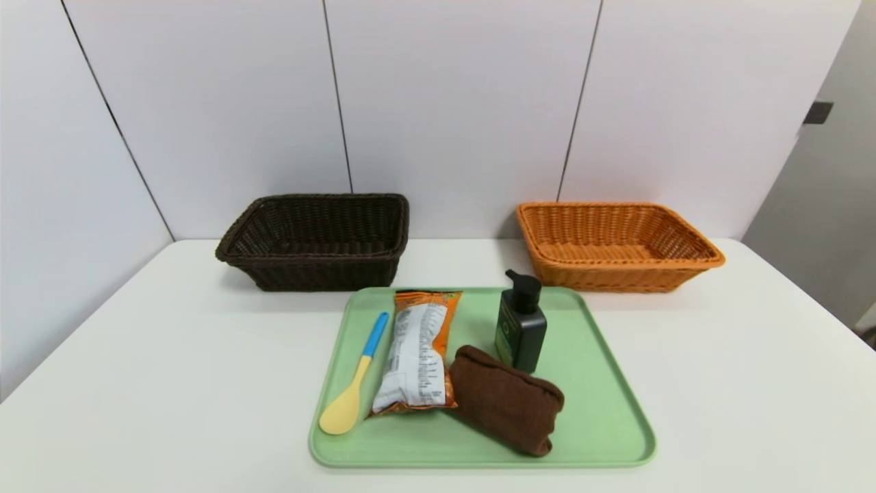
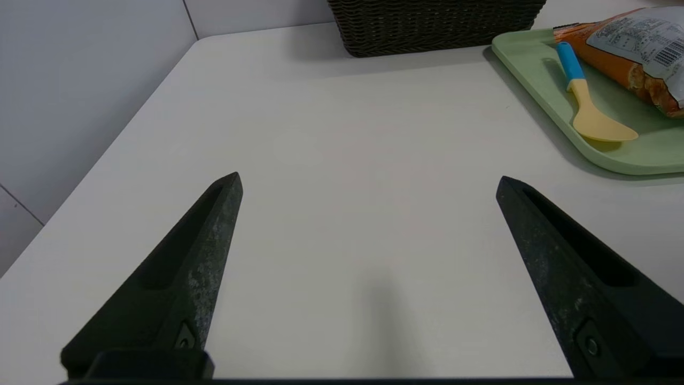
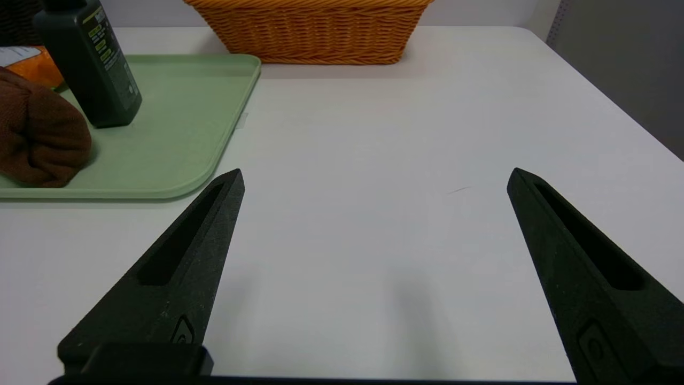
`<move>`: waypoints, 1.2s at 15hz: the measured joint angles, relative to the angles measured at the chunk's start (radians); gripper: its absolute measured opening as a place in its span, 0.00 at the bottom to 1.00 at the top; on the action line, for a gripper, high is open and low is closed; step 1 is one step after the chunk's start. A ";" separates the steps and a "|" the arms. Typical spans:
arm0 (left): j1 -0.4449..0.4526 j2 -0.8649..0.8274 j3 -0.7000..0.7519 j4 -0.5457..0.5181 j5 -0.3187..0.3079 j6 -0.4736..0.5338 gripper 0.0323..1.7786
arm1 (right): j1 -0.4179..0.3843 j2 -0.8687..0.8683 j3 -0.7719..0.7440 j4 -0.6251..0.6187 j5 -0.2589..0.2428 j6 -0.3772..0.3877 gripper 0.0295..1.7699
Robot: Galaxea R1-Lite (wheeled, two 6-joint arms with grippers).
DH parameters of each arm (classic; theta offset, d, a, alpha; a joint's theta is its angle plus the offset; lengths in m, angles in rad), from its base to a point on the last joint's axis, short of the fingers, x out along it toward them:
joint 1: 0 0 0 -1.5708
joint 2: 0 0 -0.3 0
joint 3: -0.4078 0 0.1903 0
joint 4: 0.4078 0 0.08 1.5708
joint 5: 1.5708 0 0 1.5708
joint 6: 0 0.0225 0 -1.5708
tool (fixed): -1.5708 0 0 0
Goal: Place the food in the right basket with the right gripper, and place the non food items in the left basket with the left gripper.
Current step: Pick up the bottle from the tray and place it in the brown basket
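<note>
Currently, everything to be sorted lies on the green tray (image 1: 609,438) on the white desk (image 1: 137,397): the yellow spoon with its blue handle (image 1: 359,376) toward nine o'clock, the orange and white snack packet (image 1: 419,352) at about ten, the dark pump bottle (image 1: 521,322) near one, and the folded brown cloth (image 1: 506,400) around five, touching or nearly touching the packet. Beyond the tray, the dark brown basket (image 1: 321,274) sits toward eleven o'clock and the orange-tan basket (image 1: 616,277) toward one. The left claw (image 2: 368,175) is spread wide over bare desk at the tray's nine o'clock side, holding nothing; the right claw (image 3: 378,170) is equally wide and unladen off toward three. The step in hand looks like a first approach. For the packet, the right claw would do well to come straight down, straddle its narrow width at mid-length and squeeze gently, since the bag could crumple or drag the cloth. The left should pinch the spoon low, across its handle, and take the bottle by its body, not the pump.
</note>
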 joint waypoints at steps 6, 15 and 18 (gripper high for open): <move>0.000 0.000 0.000 0.000 0.000 0.000 0.95 | 0.000 0.000 0.000 0.000 0.001 -0.003 0.96; 0.000 0.000 0.000 -0.001 -0.002 0.009 0.95 | 0.000 0.000 0.000 -0.001 0.008 -0.030 0.96; 0.000 0.000 0.000 -0.001 -0.020 0.011 0.95 | 0.000 0.000 -0.002 -0.009 0.004 -0.046 0.96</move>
